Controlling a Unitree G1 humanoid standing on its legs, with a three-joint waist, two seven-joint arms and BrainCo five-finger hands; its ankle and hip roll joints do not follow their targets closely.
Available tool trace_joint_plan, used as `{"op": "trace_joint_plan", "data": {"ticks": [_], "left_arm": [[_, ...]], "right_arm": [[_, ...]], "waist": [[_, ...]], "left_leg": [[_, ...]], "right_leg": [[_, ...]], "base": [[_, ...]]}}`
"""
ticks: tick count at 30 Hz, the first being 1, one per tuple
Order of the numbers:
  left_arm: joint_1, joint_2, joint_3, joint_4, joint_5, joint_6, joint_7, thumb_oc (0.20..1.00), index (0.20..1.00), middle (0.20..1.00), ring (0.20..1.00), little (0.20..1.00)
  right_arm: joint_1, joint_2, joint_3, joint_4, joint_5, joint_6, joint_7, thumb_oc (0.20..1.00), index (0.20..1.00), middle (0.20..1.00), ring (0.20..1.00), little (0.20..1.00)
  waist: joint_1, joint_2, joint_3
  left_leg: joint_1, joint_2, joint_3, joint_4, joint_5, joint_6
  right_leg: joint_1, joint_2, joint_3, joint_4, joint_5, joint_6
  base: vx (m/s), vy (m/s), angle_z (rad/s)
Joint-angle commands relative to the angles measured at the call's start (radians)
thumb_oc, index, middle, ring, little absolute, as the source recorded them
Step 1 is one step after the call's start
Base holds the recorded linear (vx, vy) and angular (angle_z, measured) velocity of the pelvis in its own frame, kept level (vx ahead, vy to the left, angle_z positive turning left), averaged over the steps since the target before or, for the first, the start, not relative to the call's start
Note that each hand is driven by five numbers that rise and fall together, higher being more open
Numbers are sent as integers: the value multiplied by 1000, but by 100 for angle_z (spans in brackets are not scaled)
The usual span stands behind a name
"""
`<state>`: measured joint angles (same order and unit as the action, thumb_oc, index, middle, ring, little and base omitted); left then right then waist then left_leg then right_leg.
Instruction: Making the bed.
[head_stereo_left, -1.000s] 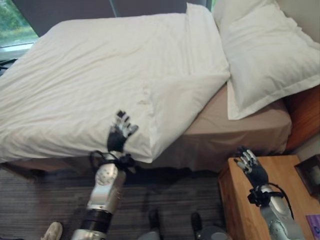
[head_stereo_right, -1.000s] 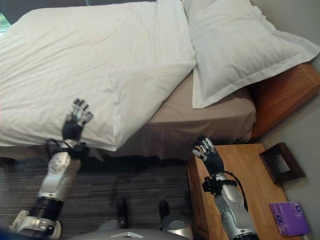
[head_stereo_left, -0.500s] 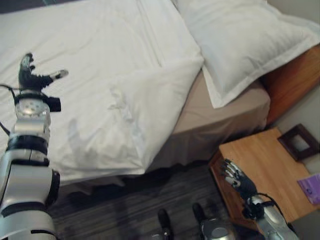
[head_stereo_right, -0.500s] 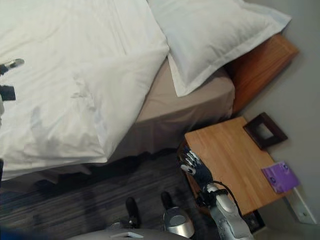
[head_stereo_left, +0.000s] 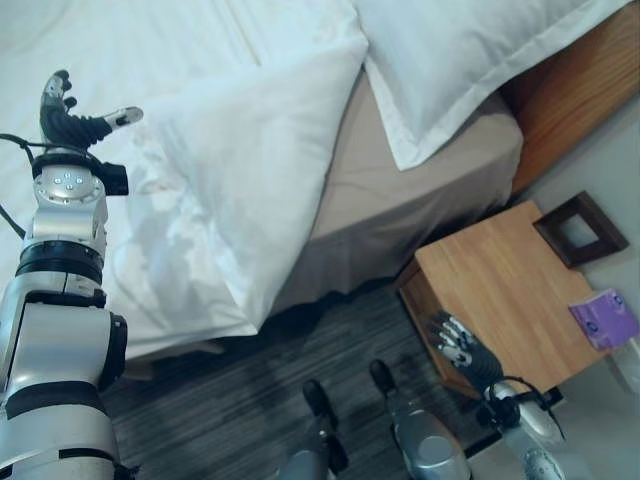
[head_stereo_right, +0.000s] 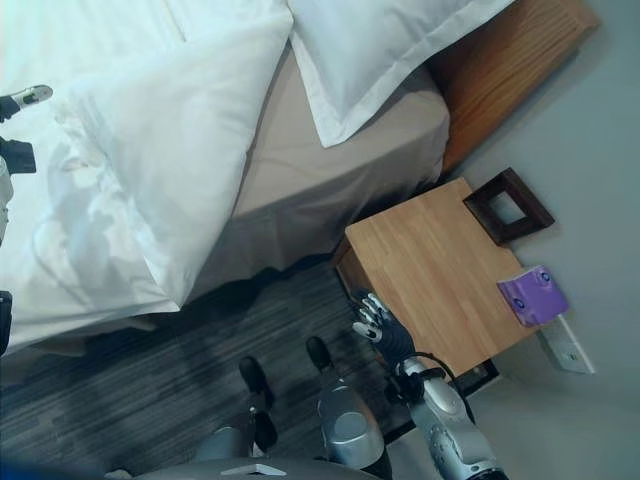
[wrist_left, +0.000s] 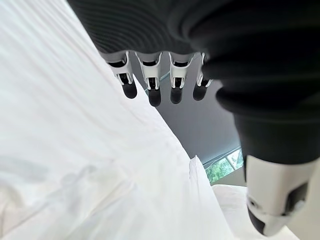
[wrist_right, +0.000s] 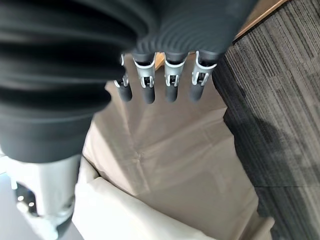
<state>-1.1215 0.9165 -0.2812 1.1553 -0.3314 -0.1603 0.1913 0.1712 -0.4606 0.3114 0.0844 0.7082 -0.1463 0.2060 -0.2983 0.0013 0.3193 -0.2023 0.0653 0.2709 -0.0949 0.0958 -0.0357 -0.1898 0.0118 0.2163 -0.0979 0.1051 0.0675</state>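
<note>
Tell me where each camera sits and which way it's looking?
Left eye and right eye views: on the head, looking down at the duvet, pillow and nightstand; both share the raised left hand.
Left wrist view: along the open left hand, over the duvet.
Right wrist view: along the open right hand, toward the tan sheet.

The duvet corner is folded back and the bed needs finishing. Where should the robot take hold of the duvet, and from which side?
Grip the duvet at the folded-back flap's loose edge, coming from the bedside. It lies free on top of the bed, so the open left hand could probably pinch it.
</note>
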Motion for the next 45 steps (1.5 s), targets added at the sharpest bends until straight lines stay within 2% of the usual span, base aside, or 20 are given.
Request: {"op": "trace_joint_plan", "data": {"ticks": [1, 8, 13, 14, 15, 17, 18, 19, 20, 25, 26, 27, 29, 31, 32, 37, 41, 42, 43, 45], "left_arm": [[-125, 65, -94, 65, 71, -8, 6, 1000, 1000, 1000, 1000, 1000], [-199, 119, -165, 121, 100, 12, -21, 1000, 1000, 1000, 1000, 1000], [-213, 96, -179, 132, 106, 15, -11, 1000, 1000, 1000, 1000, 1000], [-214, 92, -185, 125, 106, 11, -14, 959, 959, 959, 959, 959], [-215, 91, -186, 125, 106, 11, -14, 790, 790, 790, 790, 790], [-214, 50, -197, 100, 108, 2, -19, 347, 347, 347, 347, 347], [-214, 51, -196, 100, 108, 3, -18, 200, 200, 200, 200, 200], [-216, 32, -209, 84, 119, -4, -23, 200, 200, 200, 200, 200], [-232, 1, -236, 39, 128, -25, -26, 200, 200, 200, 200, 200], [-297, -84, -292, -117, 80, -81, 2, 200, 200, 200, 200, 200], [-309, -146, -311, -246, 30, -112, 28, 200, 200, 200, 200, 200], [-308, -146, -310, -247, 31, -111, 29, 200, 200, 200, 200, 200], [-297, -235, -327, -406, -79, -166, 15, 200, 200, 200, 200, 200], [-288, -274, -325, -461, -116, -180, 13, 200, 200, 200, 200, 200], [-270, -330, -325, -534, -168, -197, 7, 200, 200, 200, 200, 200], [-167, -515, -370, -687, -137, -182, -25, 200, 200, 200, 200, 200], [-106, -566, -386, -692, -116, -160, -56, 200, 200, 200, 200, 200], [-89, -567, -392, -683, -120, -151, -75, 485, 485, 485, 485, 485], [-69, -537, -403, -680, -136, -140, -117, 1000, 1000, 1000, 1000, 1000], [-46, -492, -398, -684, -170, -139, -149, 1000, 1000, 1000, 1000, 1000]], "right_arm": [[3, -12, -62, -35, 14, -62, 4, 1000, 1000, 1000, 1000, 1000], [-58, 9, -55, -6, 48, -94, -32, 1000, 1000, 1000, 1000, 1000], [-45, 20, -39, -11, 60, -105, -39, 1000, 1000, 1000, 1000, 1000], [-34, 28, -41, -7, 58, -102, -40, 1000, 1000, 1000, 1000, 1000], [-34, 28, -41, -7, 58, -102, -40, 1000, 1000, 1000, 1000, 1000], [-3, 34, -30, 10, 37, -91, -41, 1000, 1000, 1000, 1000, 1000], [-3, 33, -29, 9, 36, -91, -40, 1000, 1000, 1000, 1000, 1000], [4, 30, -25, 12, 29, -88, -36, 1000, 1000, 1000, 1000, 1000], [6, 13, -14, 19, 8, -81, -22, 1000, 1000, 1000, 1000, 1000], [-1, -1, -8, 27, 9, -81, -17, 1000, 1000, 1000, 1000, 1000], [-5, -8, -8, 29, 4, -82, -18, 1000, 1000, 1000, 1000, 1000], [-4, -8, -8, 29, 4, -82, -18, 1000, 1000, 1000, 1000, 1000], [-10, -13, -3, 41, -7, -78, -23, 1000, 1000, 1000, 1000, 1000], [-14, -14, -1, 47, -12, -77, -29, 1000, 1000, 1000, 1000, 1000], [-20, -12, 1, 53, -16, -75, -39, 1000, 1000, 1000, 1000, 1000], [-33, -22, 21, 65, -40, -63, -68, 1000, 1000, 1000, 1000, 1000], [-41, -35, 21, 52, -45, -63, -77, 1000, 1000, 1000, 1000, 1000], [-39, -39, 19, 45, -45, -63, -75, 1000, 1000, 1000, 1000, 1000], [-28, -48, 7, 40, -51, -61, -71, 1000, 1000, 1000, 1000, 1000], [-14, -51, -12, 39, -56, -60, -72, 1000, 1000, 1000, 1000, 1000]], "waist": [[-3, -29, -27], [-40, -25, 64], [-58, -14, 119], [-60, -13, 126], [-59, -13, 125], [-64, 4, 134], [-65, -1, 140], [-65, 6, 134], [-68, 11, 137], [-74, 35, 124], [-74, 51, 119], [-74, 51, 119], [-77, 70, 110], [-79, 76, 107], [-79, 82, 105], [-93, 95, 109], [-103, 101, 115], [-107, 103, 118], [-113, 114, 121], [-119, 125, 122]], "left_leg": [[42, 42, 29, 8, 14, -74], [-81, 42, 68, 8, 34, -87], [-135, 35, 89, 8, 42, -91], [-139, 35, 90, 8, 42, -91], [-140, 35, 90, 8, 42, -91], [-124, 22, 81, 8, 10, -94], [-134, 27, 90, 8, 39, -90], [-119, 21, 83, 8, 7, -94], [-116, 22, 95, 8, 30, -89], [-88, 14, 91, 8, 20, -87], [-72, 8, 84, 8, 17, -85], [-71, 8, 84, 8, 17, -85], [-55, 0, 73, 8, 12, -82], [-51, -2, 68, 8, 12, -81], [-47, -3, 64, 8, 11, -79], [-31, -10, 64, 8, 11, -72], [-28, -10, 71, 8, 11, -71], [-27, -10, 75, 8, 12, -71], [-24, -11, 78, 8, 12, -72], [-21, -12, 78, 8, 12, -72]], "right_leg": [[-54, -38, -37, 46, -5, 76], [-199, -38, -6, 49, 38, 83], [-260, -38, 15, 45, 59, 86], [-264, -40, 16, 47, 59, 87], [-265, -40, 16, 47, 59, 87], [-252, -49, 20, 42, 38, 93], [-266, -43, 22, 50, 60, 89], [-249, -50, 22, 43, 38, 94], [-255, -48, 25, 52, 57, 91], [-231, -56, 22, 54, 49, 92], [-215, -62, 17, 56, 44, 93], [-214, -62, 17, 56, 44, 93], [-189, -71, 5, 51, 40, 94], [-182, -72, 1, 48, 40, 94], [-175, -76, -3, 45, 38, 94], [-150, -82, -8, 41, 36, 94], [-149, -81, -2, 41, 39, 93], [-149, -81, 0, 42, 39, 93], [-148, -83, 3, 42, 39, 93], [-143, -84, 3, 41, 37, 93]], "base": [[-68, -54, -6], [-59, -3, -10], [-30, 21, -12], [-29, -4, -6], [-2, -7, -5], [71, 43, -10], [124, 68, -5], [-66, -36, 0], [0, 0, 0], [1, 1, 4], [21, 11, 4], [18, 2, 6], [-1, -21, 9], [-7, -19, 5], [-11, -11, 3], [-23, -9, -2], [-15, 3, 0], [0, 0, 0], [-30, 0, -1], [-4, 1, -2]]}}
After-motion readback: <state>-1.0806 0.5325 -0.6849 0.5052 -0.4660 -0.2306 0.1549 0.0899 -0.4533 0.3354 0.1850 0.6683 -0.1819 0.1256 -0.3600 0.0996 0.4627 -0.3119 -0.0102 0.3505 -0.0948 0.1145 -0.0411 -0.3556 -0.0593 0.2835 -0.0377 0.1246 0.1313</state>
